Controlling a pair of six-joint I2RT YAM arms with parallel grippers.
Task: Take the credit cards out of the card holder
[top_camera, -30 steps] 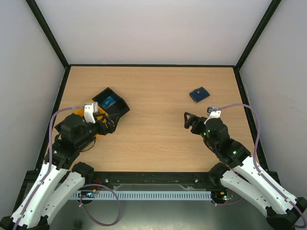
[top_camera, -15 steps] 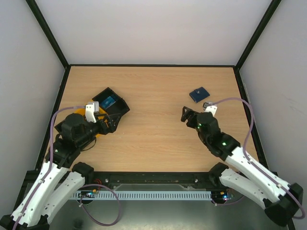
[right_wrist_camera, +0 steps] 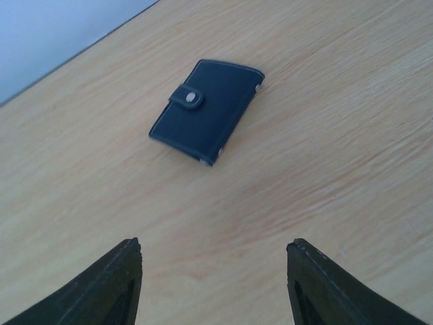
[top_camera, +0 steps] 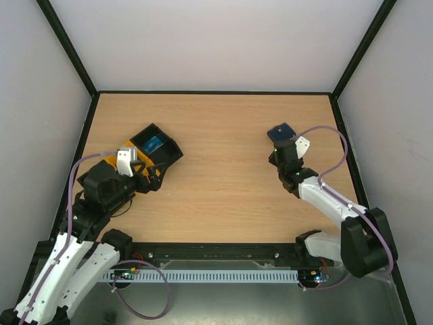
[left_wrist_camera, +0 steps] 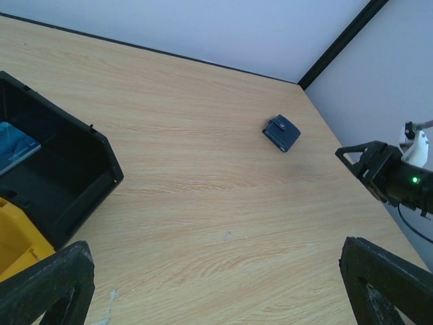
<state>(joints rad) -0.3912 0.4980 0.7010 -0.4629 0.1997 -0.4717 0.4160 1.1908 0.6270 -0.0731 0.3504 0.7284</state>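
Observation:
The card holder [right_wrist_camera: 206, 110] is a small navy wallet lying flat at the far right of the table, folded and snapped shut by its tab. It also shows from above as the card holder [top_camera: 279, 131] and from across the table as the card holder [left_wrist_camera: 281, 133]. My right gripper [right_wrist_camera: 215, 247] hovers just short of it, open, with bare wood between the fingers. One light blue credit card [top_camera: 153, 143] lies in the black tray. My left gripper [left_wrist_camera: 213, 250] is open wide over bare table by the trays. Any cards inside the wallet are hidden.
A black tray [top_camera: 169, 154] and a yellow tray [left_wrist_camera: 17, 250] stand at the left, under and beside my left arm. The black frame and white walls close in the table; the right wall runs near the wallet. Bare wood lies between the two arms.
My right arm has swung away from the table's middle and out to the wallet, and its fingers have narrowed a little. The left arm has barely shifted.

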